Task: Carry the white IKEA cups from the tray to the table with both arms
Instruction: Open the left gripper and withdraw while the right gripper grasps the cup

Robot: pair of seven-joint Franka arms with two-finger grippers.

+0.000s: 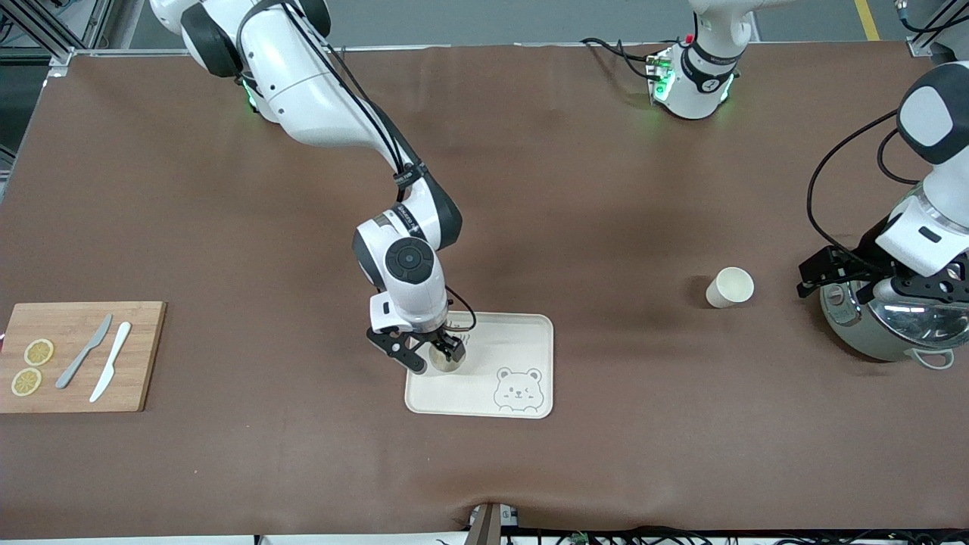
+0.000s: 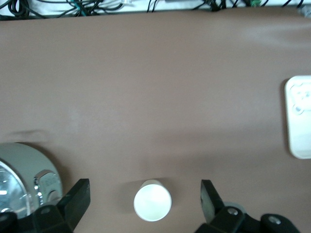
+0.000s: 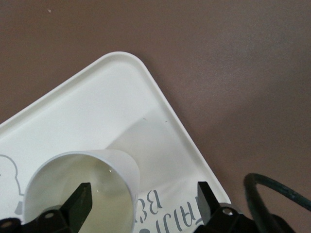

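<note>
One white cup stands upright on the cream bear tray, near the tray's corner toward the right arm's end. My right gripper is low over it, open. In the right wrist view, one finger shows over the cup's mouth and the other over the tray's lettering. The second white cup stands upright on the brown table. My left gripper hangs above the table between that cup and the pot, open and empty. In the left wrist view the cup shows between the spread fingers, below them.
A grey-green pot with a glass lid stands at the left arm's end, under the left arm's wrist. A wooden cutting board with two lemon slices and two knives lies at the right arm's end. The tray's edge shows in the left wrist view.
</note>
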